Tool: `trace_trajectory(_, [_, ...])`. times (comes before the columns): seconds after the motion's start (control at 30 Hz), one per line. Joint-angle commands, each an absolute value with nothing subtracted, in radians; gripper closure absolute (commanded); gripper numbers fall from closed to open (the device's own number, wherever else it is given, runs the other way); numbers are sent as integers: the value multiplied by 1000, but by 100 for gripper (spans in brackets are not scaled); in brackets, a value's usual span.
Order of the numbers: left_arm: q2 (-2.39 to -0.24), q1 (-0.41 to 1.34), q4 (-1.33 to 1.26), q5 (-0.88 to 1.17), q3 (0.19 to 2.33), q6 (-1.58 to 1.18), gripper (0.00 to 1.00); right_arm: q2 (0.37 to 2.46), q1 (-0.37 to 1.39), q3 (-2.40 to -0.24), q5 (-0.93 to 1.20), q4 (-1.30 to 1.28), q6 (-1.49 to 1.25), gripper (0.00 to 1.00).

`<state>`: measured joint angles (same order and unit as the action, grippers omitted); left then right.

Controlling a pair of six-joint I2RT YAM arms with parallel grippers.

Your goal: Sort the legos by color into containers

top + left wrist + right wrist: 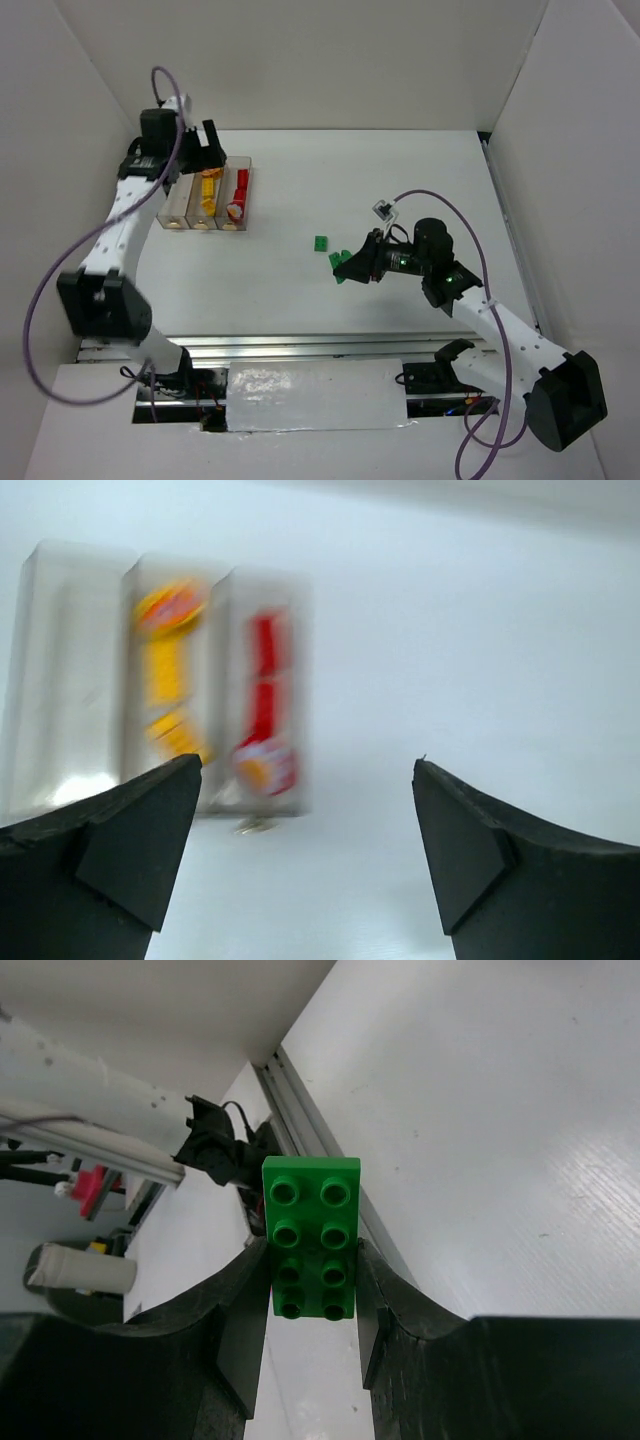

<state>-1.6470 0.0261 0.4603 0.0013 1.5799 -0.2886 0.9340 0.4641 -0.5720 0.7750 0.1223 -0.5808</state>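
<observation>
Three joined clear containers (175,205) stand at the left. The left bin is empty, the middle holds yellow legos (207,190), the right holds red legos (239,192). My left gripper (205,147) is open and empty, hovering above their back part. In the blurred left wrist view the containers (60,680) lie ahead of its open gripper (305,765). My right gripper (350,266) is shut on a green studded brick (337,260), shown between its fingers in the right wrist view (310,1232). A small green lego (320,243) lies on the table just beyond it.
White walls enclose the table on the left, back and right. A metal rail (300,347) runs along the near edge, by the arm bases. Cables loop off both arms.
</observation>
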Motion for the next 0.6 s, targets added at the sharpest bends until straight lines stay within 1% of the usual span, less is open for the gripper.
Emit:
trace_trajectory(0.0, [-1284,73,175,477,1322,-513,0,960,462,-598,836,273,-659,100])
trace_trajectory(0.03, [-1231,101,97,530,1260,-552,0,962,466,-601,836,279,-661,100])
trace_trajectory(0.07, [-1185,182,18,561,1209,-599,0,960,466,-604,831,297,-667,100])
trace_trajectory(0.1, [-1113,239,-41,574,1113,-624,1,959,472,-607,830,311,-679,100])
trace_trajectory(0.13, [-1086,299,-72,566,1076,-638,0,957,479,-606,841,330,-690,100])
trace_trajectory(0.17, [-1056,418,-102,560,1036,-676,0,959,479,-606,847,375,-705,100])
trace_trajectory(0.23, [-1049,516,-182,552,967,-704,1,962,494,-601,859,426,-751,100])
trace_trajectory(0.27, [-1051,597,-211,549,950,-721,2,960,495,-598,864,466,-770,100])
trace_trajectory(0.37, [-1051,699,-261,508,930,-716,3,948,517,-592,859,506,-801,100])
trace_trajectory(0.43, [-1055,727,-258,491,942,-706,5,939,522,-572,879,550,-819,100])
trace_trajectory(0.47, [-1063,741,-255,492,946,-700,6,928,523,-562,893,618,-833,100])
trace_trajectory(0.53, [-1077,745,-288,515,945,-707,11,913,523,-535,933,675,-870,100])
trace_trajectory(0.57, [-1081,750,-301,528,946,-718,11,898,523,-531,942,707,-879,100])
